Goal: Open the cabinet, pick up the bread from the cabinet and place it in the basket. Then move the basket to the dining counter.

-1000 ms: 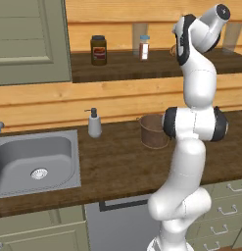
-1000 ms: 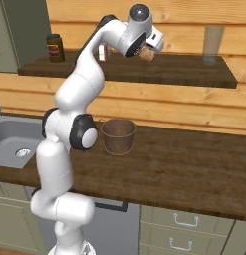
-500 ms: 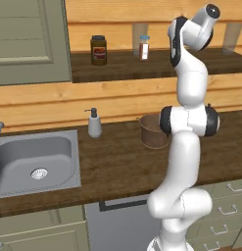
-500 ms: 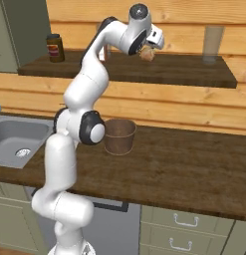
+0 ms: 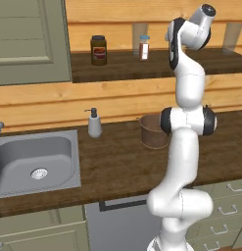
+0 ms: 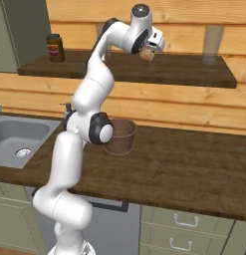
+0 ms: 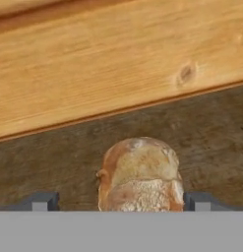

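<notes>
Left base view: the arm reaches up to the shelf point(image 5: 117, 66); the basket point(image 5: 153, 131) stands on the worktop below.

Right base view: the gripper point(image 6: 153, 51) hangs just over the bread point(image 6: 146, 55), mid-shelf.

Hand view: the fingertips point(image 7: 42, 201) stand spread wide, the bread lying between them, ungripped, well off the shelf's back edge.

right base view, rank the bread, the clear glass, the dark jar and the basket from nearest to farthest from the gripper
1. bread, on the shelf right at the open gripper.
2. clear glass, further right on the shelf.
3. dark jar at the shelf's left end and basket on the counter below: too close to call.
</notes>
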